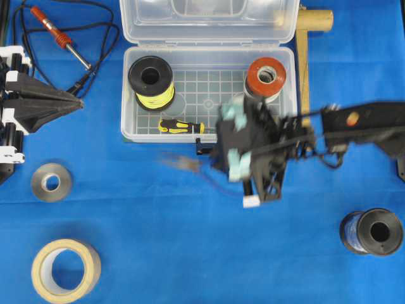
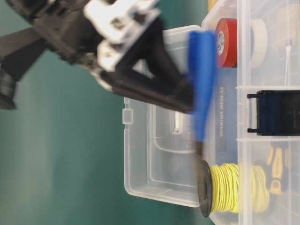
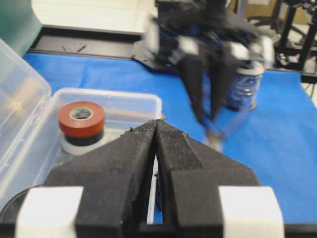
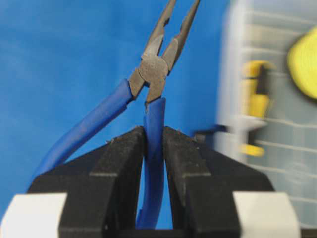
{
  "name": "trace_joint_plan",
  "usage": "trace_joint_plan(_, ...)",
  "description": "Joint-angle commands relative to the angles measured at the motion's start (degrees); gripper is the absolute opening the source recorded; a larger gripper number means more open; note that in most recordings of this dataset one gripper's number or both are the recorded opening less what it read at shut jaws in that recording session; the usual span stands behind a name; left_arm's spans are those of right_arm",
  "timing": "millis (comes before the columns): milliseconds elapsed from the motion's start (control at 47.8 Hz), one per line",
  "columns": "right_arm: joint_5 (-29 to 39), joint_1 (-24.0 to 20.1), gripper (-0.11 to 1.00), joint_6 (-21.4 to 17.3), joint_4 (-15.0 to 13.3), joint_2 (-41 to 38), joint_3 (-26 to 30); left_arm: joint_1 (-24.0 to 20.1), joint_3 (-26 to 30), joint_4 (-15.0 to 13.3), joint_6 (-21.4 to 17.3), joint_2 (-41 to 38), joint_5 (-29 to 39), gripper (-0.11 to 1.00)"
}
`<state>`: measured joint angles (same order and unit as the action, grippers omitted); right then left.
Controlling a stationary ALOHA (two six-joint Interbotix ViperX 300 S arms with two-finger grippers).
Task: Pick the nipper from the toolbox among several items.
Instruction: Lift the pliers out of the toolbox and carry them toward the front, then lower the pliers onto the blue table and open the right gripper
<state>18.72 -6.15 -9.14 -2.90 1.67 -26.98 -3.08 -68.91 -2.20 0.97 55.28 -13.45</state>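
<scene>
Overhead view: the right gripper (image 1: 243, 149) hangs over the blue cloth (image 1: 190, 253) just outside the front wall of the toolbox (image 1: 130, 130), blurred. The nipper (image 1: 180, 164) shows only as a faint dark smear to the gripper's left, its long axis roughly level across the picture, tips pointing left, clear of the box. Inside the box lie a yellow wire spool (image 1: 151, 82) at the back left, a stack of tape rolls (image 1: 266, 77) at the back right and a screwdriver (image 1: 180, 126) along the front wall. The lid stands open behind. The left gripper (image 1: 74, 104) sits well apart at the left edge, jaws together, holding nothing.

Table-level view: the right gripper (image 2: 187, 96) clamps one blue handle of the nipper (image 2: 201, 89); the tool runs top to bottom of this sideways picture, in front of the toolbox (image 2: 140, 154). The yellow spool (image 2: 229, 187) and red tape (image 2: 226, 42) are seen through the clear wall.

Left wrist view: the left gripper (image 3: 157, 130) has its jaws shut on nothing. The tape stack (image 3: 81, 124) sits in the box corner. Beyond, the right gripper (image 3: 208, 116) points down over the cloth, blurred.

Right wrist view: the right gripper (image 4: 154, 136) pinches one handle of the nipper (image 4: 154, 72); the other handle splays left. The tool's thin jaws, slightly parted, point straight away from the gripper over the cloth, beside the toolbox (image 4: 233, 99), where the screwdriver (image 4: 255, 104) lies.
</scene>
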Motion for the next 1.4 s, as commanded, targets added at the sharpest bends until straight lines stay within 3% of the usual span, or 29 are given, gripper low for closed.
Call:
trace_joint_plan(0, -2.6, -1.3, 0.13, -1.2, 0.1, -2.2, 0.8, -0.4, 0.6, -0.1, 0.1, -0.2, -0.4, 0.0)
trace_joint_plan(439, -11.1, -4.8, 0.13, -7.2, 0.1, -17.6, 1.2, -0.9, 0.4, -0.1, 0.1, -0.2, 0.4, 0.0)
trace_joint_plan(711, -9.9, -4.9, 0.14, -10.4, 0.1, -19.4, 1.2, -1.0, 0.4, -0.1, 0.1, 0.0, 1.1, 0.0)
trace_joint_plan(794, -7.6, -4.9, 0.18, -10.4, -0.1, -17.9, 1.1, -1.0, 0.4, -0.1, 0.1, 0.2, 1.1, 0.0)
trace_joint_plan(1024, -0.9, -4.6, 0.81, -10.0, -2.7, -8.5, 0.5, -1.0, 0.3, -0.1, 0.1, 0.3, 1.3, 0.0)
trace_joint_plan(1380, 5.6, -4.1, 0.77, -10.6, -10.3, 11.7, -4.8, -1.0, 0.2, -0.1, 0.2, 0.4, 1.8, 0.0)
